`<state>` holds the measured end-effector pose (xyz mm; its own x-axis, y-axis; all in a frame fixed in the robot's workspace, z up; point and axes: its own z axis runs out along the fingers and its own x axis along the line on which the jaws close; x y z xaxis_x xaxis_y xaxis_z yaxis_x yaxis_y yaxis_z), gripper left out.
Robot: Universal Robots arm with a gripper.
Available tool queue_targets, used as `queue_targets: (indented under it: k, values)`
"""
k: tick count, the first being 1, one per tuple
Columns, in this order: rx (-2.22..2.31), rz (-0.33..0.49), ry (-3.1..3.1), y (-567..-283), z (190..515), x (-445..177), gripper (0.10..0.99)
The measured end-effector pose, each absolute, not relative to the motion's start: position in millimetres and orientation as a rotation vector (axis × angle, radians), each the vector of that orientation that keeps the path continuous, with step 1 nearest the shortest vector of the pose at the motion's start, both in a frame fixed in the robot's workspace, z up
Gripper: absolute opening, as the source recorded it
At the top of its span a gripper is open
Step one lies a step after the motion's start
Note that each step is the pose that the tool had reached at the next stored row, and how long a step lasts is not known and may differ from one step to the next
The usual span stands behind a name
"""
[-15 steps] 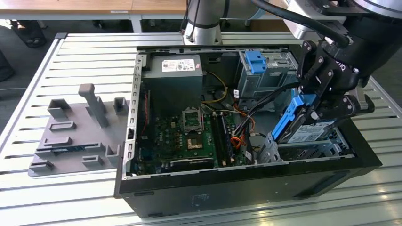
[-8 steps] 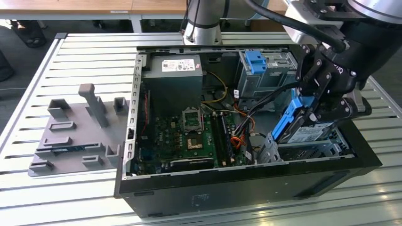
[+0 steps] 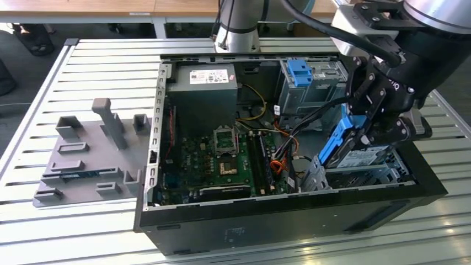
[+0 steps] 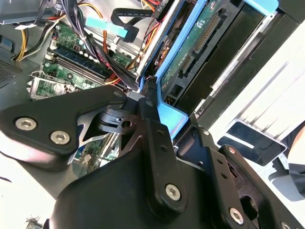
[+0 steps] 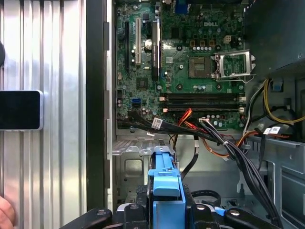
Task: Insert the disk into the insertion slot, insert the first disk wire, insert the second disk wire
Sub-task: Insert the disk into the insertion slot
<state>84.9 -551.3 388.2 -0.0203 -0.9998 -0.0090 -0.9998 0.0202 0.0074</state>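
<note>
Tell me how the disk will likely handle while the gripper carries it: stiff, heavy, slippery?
The disk is a metal slab in a blue caddy, so probably stiff and fairly heavy for its size. The gripper clamps it near one end, tilted, so it may pivot. Its exposed circuit board looks fragile near the black cables.

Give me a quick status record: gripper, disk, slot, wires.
gripper: shut on the disk by its blue caddy
disk: steeply tilted, lower end down at the insertion slot, not lying flat in it
insertion slot: grey cage, case corner at the exterior view's right
wires: black cables lying loose across the case beside the slot
</note>
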Motion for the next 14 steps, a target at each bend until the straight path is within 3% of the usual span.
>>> queue_targets:
  k: [14]
  values:
    - [-2.198,0.018,2.243,-551.3,380.9,84.9,0.365]
